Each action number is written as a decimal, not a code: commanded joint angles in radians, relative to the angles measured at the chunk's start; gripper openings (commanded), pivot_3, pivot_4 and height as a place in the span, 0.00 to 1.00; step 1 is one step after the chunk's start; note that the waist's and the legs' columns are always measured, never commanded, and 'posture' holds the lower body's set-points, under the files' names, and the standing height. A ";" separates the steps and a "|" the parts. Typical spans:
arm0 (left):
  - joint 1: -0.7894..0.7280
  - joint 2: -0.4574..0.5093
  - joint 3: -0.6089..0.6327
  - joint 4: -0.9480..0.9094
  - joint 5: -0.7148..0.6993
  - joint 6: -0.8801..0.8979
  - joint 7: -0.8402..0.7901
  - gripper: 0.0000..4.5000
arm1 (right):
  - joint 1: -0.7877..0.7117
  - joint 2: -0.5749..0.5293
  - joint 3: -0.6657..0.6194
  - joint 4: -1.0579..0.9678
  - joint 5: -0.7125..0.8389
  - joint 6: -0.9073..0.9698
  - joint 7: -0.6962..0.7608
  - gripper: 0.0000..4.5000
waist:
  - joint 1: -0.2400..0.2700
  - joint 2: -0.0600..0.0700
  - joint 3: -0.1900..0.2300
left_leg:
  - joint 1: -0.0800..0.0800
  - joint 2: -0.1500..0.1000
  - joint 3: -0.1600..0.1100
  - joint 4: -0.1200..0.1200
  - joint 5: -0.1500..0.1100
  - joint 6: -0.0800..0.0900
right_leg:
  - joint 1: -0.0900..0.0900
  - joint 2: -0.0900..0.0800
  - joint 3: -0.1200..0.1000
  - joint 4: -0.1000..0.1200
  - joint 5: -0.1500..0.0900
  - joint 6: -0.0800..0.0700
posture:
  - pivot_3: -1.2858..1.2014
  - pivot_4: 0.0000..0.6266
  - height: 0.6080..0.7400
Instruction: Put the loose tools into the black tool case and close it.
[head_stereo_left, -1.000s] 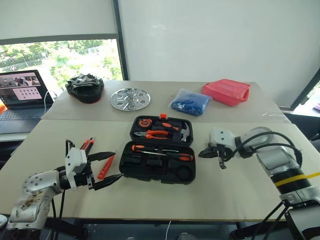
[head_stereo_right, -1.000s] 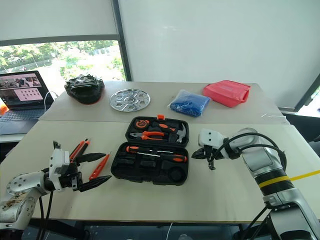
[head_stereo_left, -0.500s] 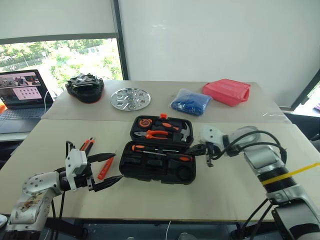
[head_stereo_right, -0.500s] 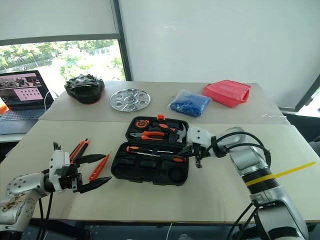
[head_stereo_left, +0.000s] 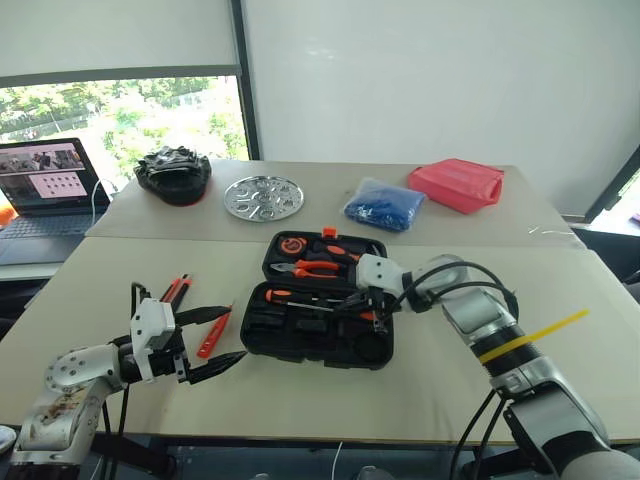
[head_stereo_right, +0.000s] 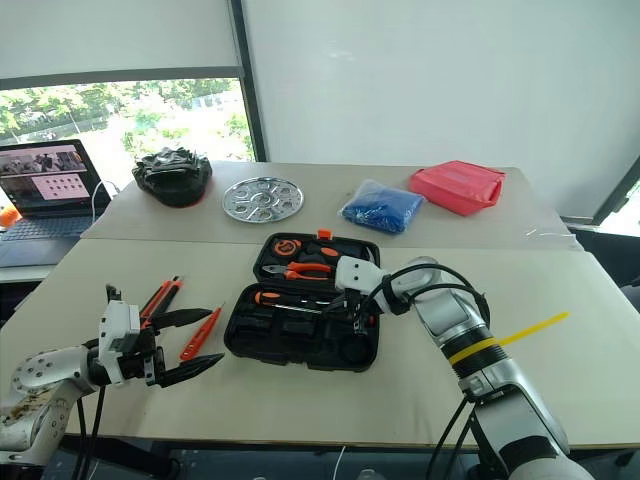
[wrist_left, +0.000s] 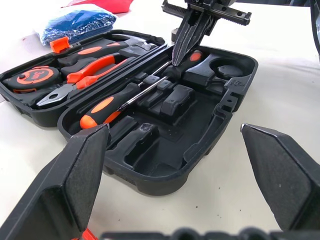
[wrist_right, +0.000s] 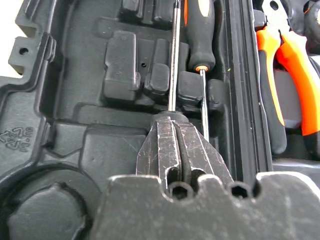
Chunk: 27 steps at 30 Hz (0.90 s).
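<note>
Open black tool case at frame centre on the table (two screwdrivers seated inside). Right gripper clenched, empty, tips over those screwdrivers. Left gripper spread wide, lower left, beside utility knife and tester screwdriver.

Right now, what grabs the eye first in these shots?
The open black tool case at the middle of the near table, with the right gripper, fingers shut, poised over the two screwdrivers lying in its front half. Next, the left gripper, fingers spread wide, beside the orange loose tools still on the table left of the case. On the far table, a red soft bag stands out at the right.
</note>
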 joint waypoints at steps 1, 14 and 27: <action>0.007 0.012 0.020 -0.036 -0.005 0.001 0.007 1.00 | -0.014 0.019 0.020 0.024 -0.024 -0.003 -0.011 0.02 | -0.003 0.000 0.000 | 0.000 0.000 0.000 0.000 0.000 0.000 | 0.000 0.000 0.000 0.000 0.000 0.000 | 0.52 0.24 1.00; 0.062 0.025 0.056 -0.055 -0.010 0.006 0.023 1.00 | 0.021 0.051 -0.054 -0.064 0.054 -0.003 -0.006 0.02 | -0.021 0.000 0.000 | 0.007 0.001 0.001 -0.001 0.000 0.000 | 0.002 0.001 0.000 0.005 0.000 -0.003 | 0.52 0.24 1.00; 0.399 0.012 0.442 0.049 -0.031 -0.030 0.064 1.00 | 0.536 -0.105 -0.532 -0.459 0.504 -0.076 0.071 0.80 | 0.001 0.000 0.001 | 0.001 0.002 -0.001 -0.003 -0.001 0.000 | 0.000 -0.001 -0.003 -0.002 0.000 -0.003 | 0.52 0.24 1.00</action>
